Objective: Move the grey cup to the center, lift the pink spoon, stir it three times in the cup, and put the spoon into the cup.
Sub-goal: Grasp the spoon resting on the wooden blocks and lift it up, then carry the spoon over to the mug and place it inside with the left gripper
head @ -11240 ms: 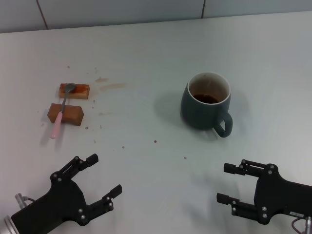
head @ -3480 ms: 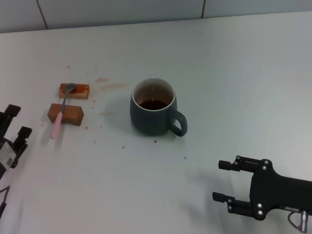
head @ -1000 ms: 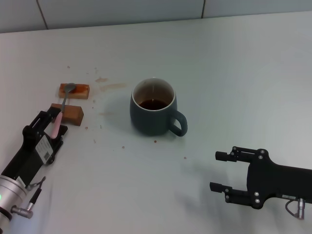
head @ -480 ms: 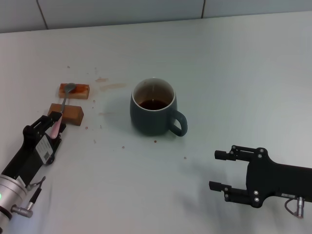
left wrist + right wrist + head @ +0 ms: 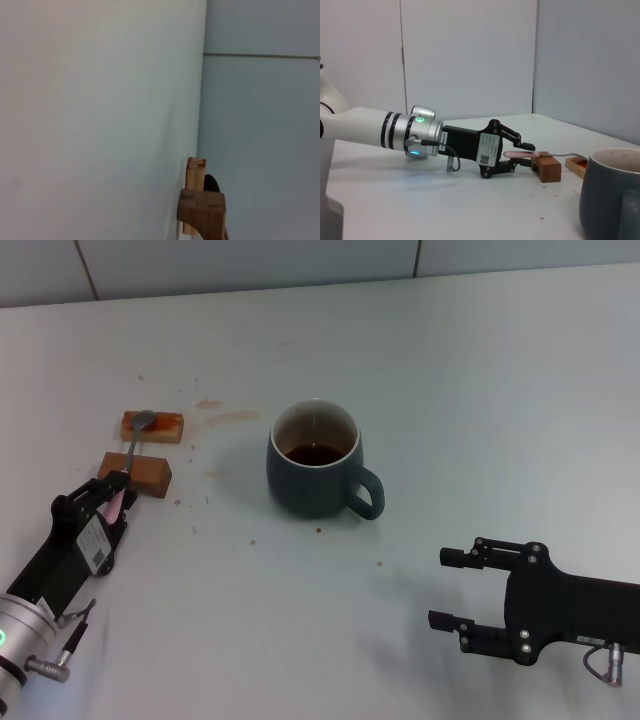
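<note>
Cup point(image 5: 316, 472) sits mid-bench with dark liquid inside, handle toward the robot's right, so the centering step looks done. Step in hand: spoon pickup.

Pink spoon point(image 5: 122, 483) lies bridged across two brown blocks point(image 5: 135, 473), metal bowl on the far block, pink handle overhanging the near one. Left gripper point(image 5: 108, 496) is at the handle end, fingers straddling the pink handle, one above and one below as the right wrist view shows point(image 5: 520, 155). Fingers are close around the handle, but whether they're actually clamped on it I can't tell. Spoon isn't raised off the blocks.

Right gripper point(image 5: 458, 588) is parked low on the robot's right, well clear of the cup, fingers spread, holding nothing.

Next, my read: confirm a firm pinch on the handle, then lift straight up so the bowl clears the far block without dragging it. Then carry over to the cup rim, tip bowl-down into the liquid. Slim handle, so slip or rotation in the grip is the risk.
</note>
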`<state>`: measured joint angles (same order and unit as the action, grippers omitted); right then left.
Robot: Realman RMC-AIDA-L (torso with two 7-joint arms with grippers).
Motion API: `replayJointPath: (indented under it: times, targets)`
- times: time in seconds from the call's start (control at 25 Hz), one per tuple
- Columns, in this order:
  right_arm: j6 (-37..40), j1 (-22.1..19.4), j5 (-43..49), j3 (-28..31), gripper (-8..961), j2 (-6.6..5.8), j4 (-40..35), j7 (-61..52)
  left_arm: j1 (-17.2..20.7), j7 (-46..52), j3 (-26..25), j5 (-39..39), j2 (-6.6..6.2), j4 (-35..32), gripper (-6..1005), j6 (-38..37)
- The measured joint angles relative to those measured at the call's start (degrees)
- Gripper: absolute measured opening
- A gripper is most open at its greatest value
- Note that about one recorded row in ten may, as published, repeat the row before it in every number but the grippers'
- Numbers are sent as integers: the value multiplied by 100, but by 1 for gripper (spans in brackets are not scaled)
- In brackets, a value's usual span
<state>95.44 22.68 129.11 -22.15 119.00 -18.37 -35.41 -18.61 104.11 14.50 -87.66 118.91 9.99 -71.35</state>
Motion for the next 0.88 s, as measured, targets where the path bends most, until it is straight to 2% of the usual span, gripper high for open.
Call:
replayJointPath:
  times: [0.56,0.72,0.8,0.88]
  targets:
    - [-55,44,18,0,675,4,4,-63,-19,-249,2,1,0,-55,142,-129]
    - [-69,66,18,0,675,5,21,-63,-19,-597,5,1,-1,-173,136,-841]
    - [-78,73,18,1,676,9,31,-63,-20,-1006,-5,36,-13,-353,133,-1601]
    - [-82,77,18,0,676,12,34,-63,-42,-1103,-6,30,-14,-477,131,-1837]
